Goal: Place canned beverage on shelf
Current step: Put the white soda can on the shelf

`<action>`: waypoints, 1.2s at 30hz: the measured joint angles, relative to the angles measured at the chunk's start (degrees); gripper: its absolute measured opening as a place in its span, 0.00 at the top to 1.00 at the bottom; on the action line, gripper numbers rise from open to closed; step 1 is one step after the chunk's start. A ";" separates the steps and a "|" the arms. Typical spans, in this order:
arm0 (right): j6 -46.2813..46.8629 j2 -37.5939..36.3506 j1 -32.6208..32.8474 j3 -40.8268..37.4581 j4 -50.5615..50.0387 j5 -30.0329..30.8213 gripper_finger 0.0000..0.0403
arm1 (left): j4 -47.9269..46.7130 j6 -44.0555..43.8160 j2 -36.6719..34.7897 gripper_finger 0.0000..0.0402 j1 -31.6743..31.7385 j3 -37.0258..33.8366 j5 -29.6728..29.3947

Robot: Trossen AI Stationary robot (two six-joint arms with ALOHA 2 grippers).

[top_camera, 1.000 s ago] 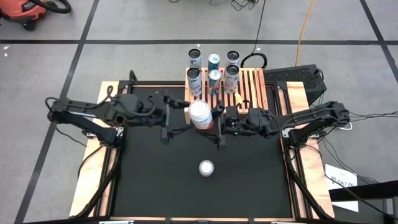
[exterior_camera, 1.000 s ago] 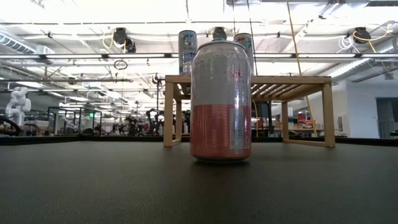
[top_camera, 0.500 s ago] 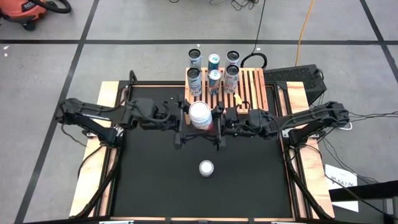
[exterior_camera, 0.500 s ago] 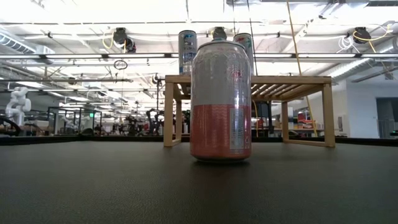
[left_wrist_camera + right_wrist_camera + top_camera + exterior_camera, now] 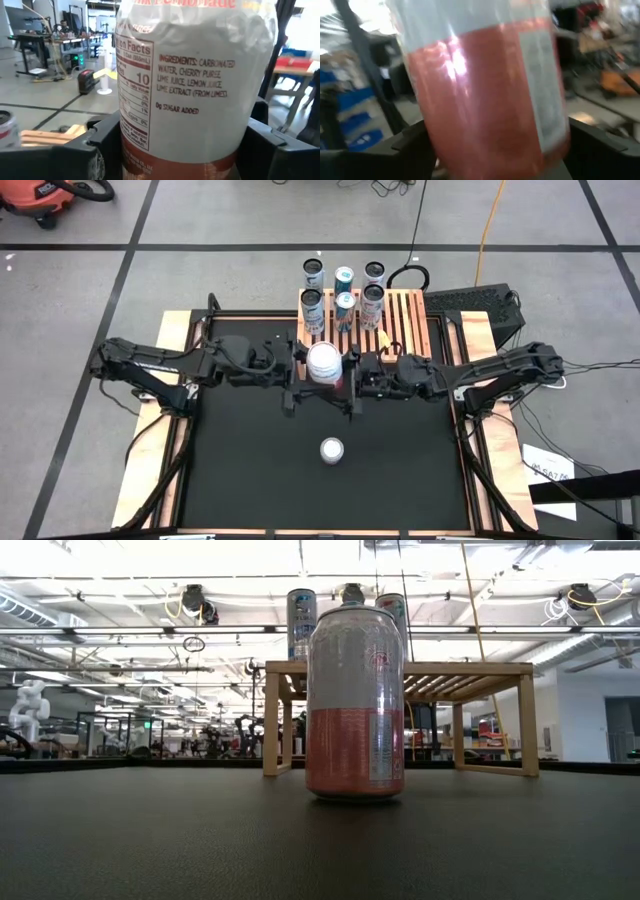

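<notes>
A white-and-pink beverage can [image 5: 323,362] hangs above the black mat, just in front of the light-wood slatted shelf [image 5: 402,315]. My right gripper [image 5: 350,378] is opening around it from the table's right. My left gripper [image 5: 296,375] has come in from the left, with one finger on each side of the can [image 5: 195,85]. A second can [image 5: 332,450] stands on its base on the mat nearer the front. In the low view the held can and both grippers are out of sight above the picture. My right gripper is opening, with the can's pink lower wall [image 5: 485,110] between its two fingers [image 5: 412,147], which come level from the table's right. The can is lifted clear of the mat, top up, and looks slightly tilted in the right wrist view. My left gripper's fingers [image 5: 102,145] stand close against the can's sides; I cannot tell whether they touch it.
Several cans [image 5: 343,305] stand on the left part of the shelf; its right slats [image 5: 410,330] are bare. Free mat lies on both sides of the near can. Wooden boards [image 5: 150,470] edge the mat on the left and right.
My left gripper has moved toward the table's right until its fingers flank the held can. My right gripper and the can have stayed nearly where they were.
</notes>
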 joint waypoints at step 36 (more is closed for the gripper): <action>-7.00 -13.51 0.13 2.45 -22.59 9.94 0.12 | -24.44 -0.09 0.18 0.33 3.42 2.91 2.92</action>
